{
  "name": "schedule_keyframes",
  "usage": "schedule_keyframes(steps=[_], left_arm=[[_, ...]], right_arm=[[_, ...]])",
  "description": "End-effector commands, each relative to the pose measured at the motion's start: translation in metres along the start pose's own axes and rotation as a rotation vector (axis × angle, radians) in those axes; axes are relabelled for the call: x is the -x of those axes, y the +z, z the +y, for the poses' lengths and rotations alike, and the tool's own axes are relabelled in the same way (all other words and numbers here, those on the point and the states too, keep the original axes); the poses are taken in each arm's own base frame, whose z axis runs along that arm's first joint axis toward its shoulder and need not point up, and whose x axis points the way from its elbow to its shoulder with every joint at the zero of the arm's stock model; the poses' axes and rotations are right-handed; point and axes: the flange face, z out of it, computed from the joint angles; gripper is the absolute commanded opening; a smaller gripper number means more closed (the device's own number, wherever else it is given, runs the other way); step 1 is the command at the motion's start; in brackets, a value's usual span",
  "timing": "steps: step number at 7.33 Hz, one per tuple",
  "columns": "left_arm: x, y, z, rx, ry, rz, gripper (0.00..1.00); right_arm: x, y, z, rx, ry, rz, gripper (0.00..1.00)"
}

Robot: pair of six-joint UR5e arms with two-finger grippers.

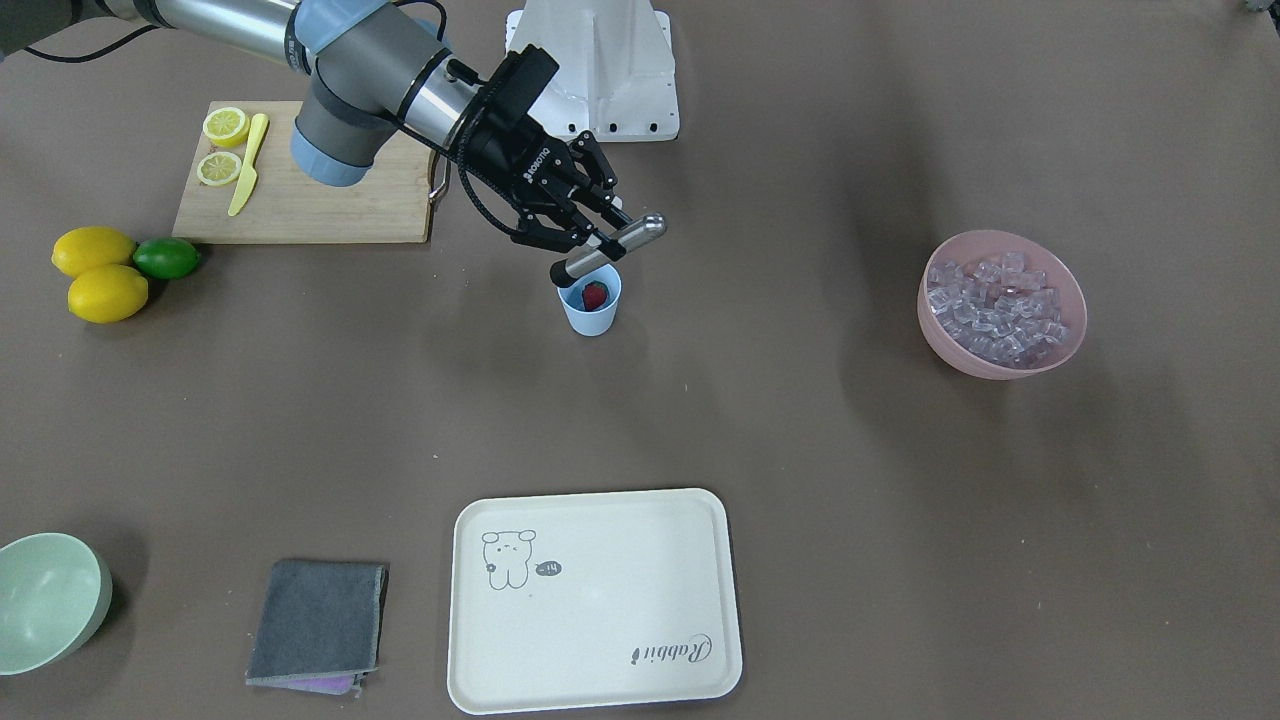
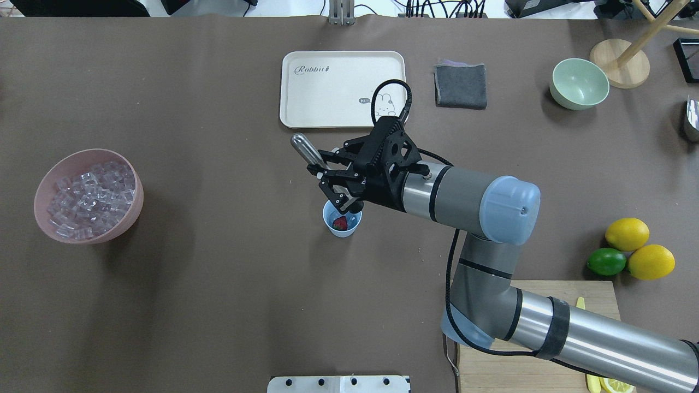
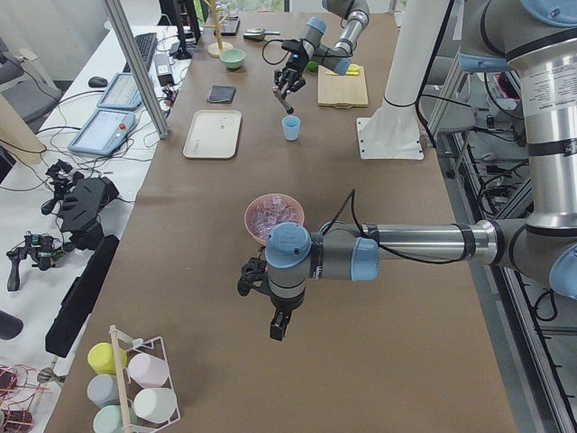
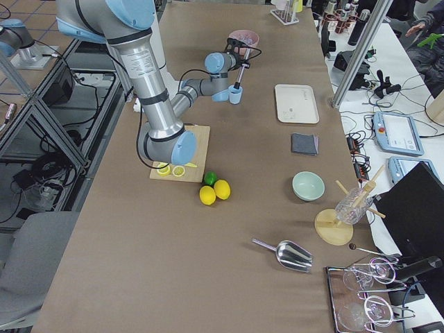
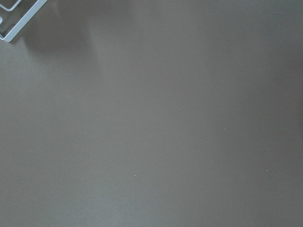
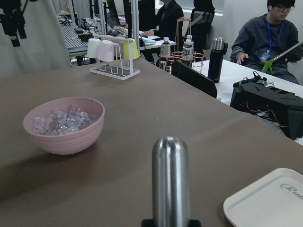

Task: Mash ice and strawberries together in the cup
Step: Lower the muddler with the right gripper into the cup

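The light blue cup (image 1: 591,308) (image 2: 343,225) stands mid-table with the red strawberry (image 1: 596,294) (image 2: 341,222) inside it. No ice shows in the cup. The ice (image 1: 1000,305) (image 2: 90,199) fills the pink bowl (image 1: 925,300) (image 2: 41,188). My right gripper (image 1: 600,245) (image 2: 330,183) is shut on a tilted metal muddler (image 1: 635,232) (image 2: 303,148). The muddler's black end sits at the cup's rim, above the strawberry. My left gripper (image 3: 278,325) shows only in the exterior left view, hanging over bare table near the pink bowl; it is open.
A cream tray (image 1: 595,600) (image 2: 341,87), a grey cloth (image 1: 318,620) and a pale green bowl (image 1: 45,600) lie on the far side. A cutting board (image 1: 310,200) with lemon halves and a yellow knife, plus lemons and a lime (image 1: 165,258), sit by the right arm.
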Motion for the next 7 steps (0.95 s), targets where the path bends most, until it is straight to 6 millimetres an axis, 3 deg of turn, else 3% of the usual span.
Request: schedule_keyframes(steps=[1,3,5,7], left_arm=[[0.0,0.0,0.0,0.0,0.0,0.0,0.98],[-0.001,-0.001,-0.001,-0.003,0.003,-0.001,0.98],[-0.001,-0.001,-0.001,-0.009,0.008,-0.003,0.98],[0.001,0.003,0.008,-0.004,0.004,-0.001,0.98]], right_arm=[[0.023,0.003,0.012,-0.132,0.012,-0.083,0.0],[0.031,-0.01,0.029,-0.18,0.023,-0.128,0.0],[0.024,-0.009,0.033,-0.185,0.018,-0.119,0.0],[0.018,-0.002,0.05,-0.187,0.019,-0.113,0.0]])
